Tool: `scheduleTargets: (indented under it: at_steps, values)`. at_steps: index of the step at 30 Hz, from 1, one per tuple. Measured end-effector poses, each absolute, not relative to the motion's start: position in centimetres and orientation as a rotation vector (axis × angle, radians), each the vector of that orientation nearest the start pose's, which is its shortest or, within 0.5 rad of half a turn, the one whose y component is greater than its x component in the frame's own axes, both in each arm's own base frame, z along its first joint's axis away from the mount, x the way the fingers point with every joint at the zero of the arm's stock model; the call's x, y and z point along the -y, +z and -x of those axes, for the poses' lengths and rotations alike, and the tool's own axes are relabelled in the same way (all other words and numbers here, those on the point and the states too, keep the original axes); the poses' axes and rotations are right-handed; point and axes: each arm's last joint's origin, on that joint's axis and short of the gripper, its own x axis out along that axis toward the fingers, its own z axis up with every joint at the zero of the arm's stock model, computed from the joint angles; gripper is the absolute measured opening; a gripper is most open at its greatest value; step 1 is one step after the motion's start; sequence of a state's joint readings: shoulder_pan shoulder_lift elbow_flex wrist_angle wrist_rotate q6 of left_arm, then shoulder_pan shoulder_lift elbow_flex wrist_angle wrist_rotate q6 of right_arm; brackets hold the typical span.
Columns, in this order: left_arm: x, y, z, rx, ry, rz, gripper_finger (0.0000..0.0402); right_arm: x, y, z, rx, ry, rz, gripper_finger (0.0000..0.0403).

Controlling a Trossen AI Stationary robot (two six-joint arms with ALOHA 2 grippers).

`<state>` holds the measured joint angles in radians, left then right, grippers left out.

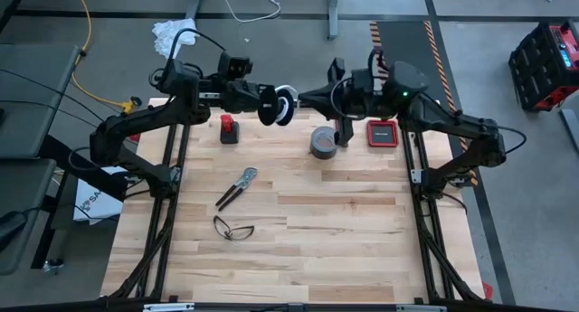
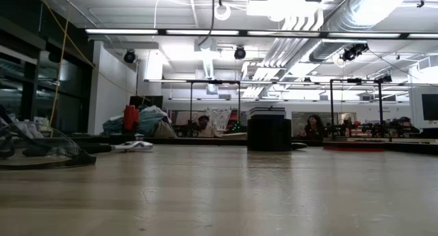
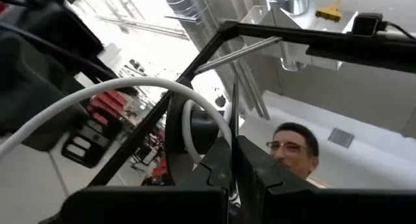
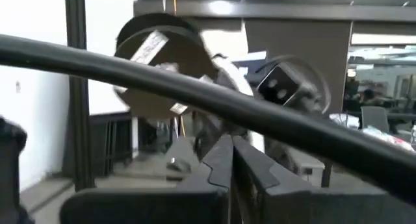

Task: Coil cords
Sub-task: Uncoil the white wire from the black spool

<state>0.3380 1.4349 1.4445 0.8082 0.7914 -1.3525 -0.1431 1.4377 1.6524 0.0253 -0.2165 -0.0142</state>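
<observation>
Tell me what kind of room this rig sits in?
Probably an open workshop or robotics lab: exposed ceiling ducts, hazard-striped floor beside the wooden table, a red tool case, and other workbenches with people behind.

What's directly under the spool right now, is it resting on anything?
No. In the high view the spool with its white cord is held up between the left gripper and right gripper, above the table edge. What lies beneath it is covered.

Industrial lab: exposed ceiling ducts (image 2: pixel 328 31), strip lights (image 2: pixel 171 32), distant workbenches (image 2: pixel 369 137).
</observation>
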Motion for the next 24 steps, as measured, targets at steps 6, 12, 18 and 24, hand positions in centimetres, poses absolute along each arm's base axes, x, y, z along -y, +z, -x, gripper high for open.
scheduleTargets:
  at_steps: [6,12,18,24]
  values:
    - [-8.4,49.0,-27.6,0.233,-0.803,0.792,0.0003,3.7,50.3,-29.5,0.088,-0.007,0.112,0.0094]
    - [-9.2,48.8,-27.5,0.217,-0.773,0.780,0.0003,3.4,50.4,-29.3,0.037,-0.126,0.141,0.0181]
    - [-9.7,48.7,-27.4,0.230,-0.750,0.742,0.0003,3.3,50.3,-29.5,0.032,-0.125,0.139,0.0194]
    - [-9.9,48.3,-27.7,0.212,-0.713,0.753,0.0003,3.5,50.1,-30.0,0.032,-0.160,0.141,0.0195]
